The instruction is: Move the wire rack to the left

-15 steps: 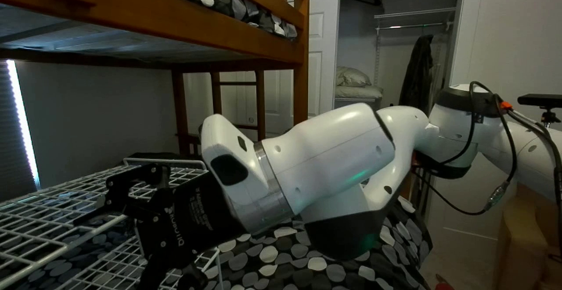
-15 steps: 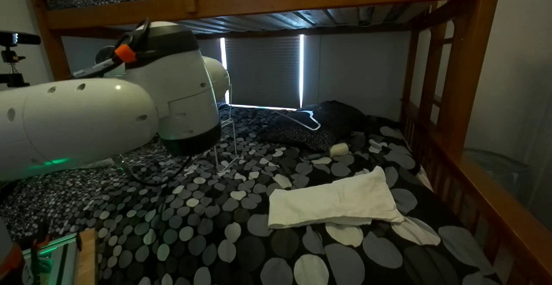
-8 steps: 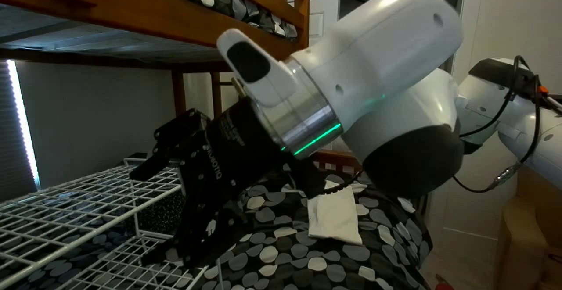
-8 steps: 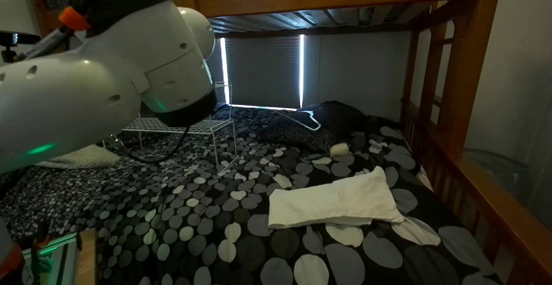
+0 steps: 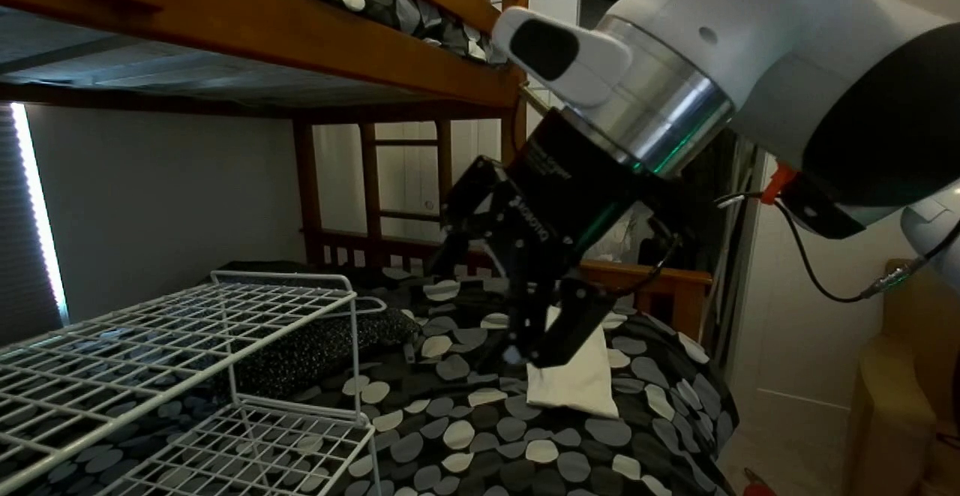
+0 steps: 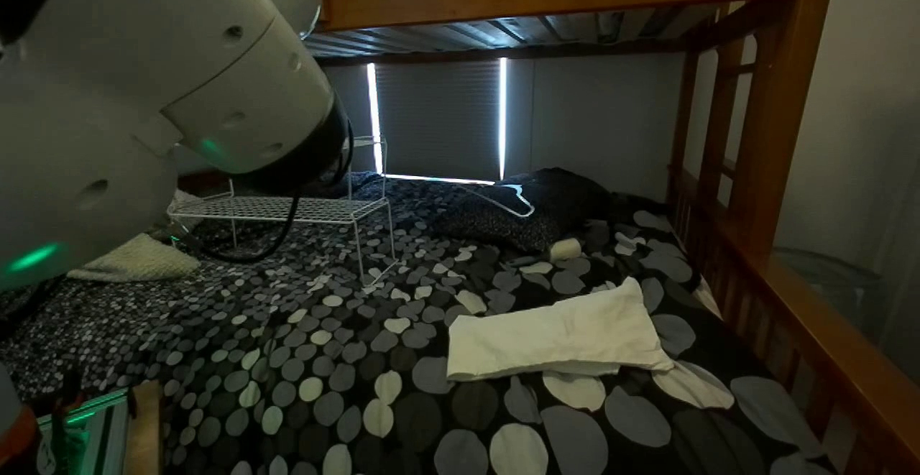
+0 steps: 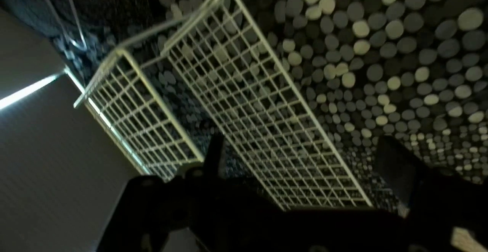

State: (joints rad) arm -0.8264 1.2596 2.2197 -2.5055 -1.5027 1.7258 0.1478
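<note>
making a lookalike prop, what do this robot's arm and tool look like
The arm is smooth, rounded and white with black caps, a silver metal band with a thin green glow, and an orange-red piece by a black cable with a metal connector. The tool is black and angular with linked fingers, and white lettering that seems to read ROBOTIQ.

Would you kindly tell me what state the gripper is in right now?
Gripper: open, its fingers apart, holding nothing and standing clear of the wire rack.
</note>
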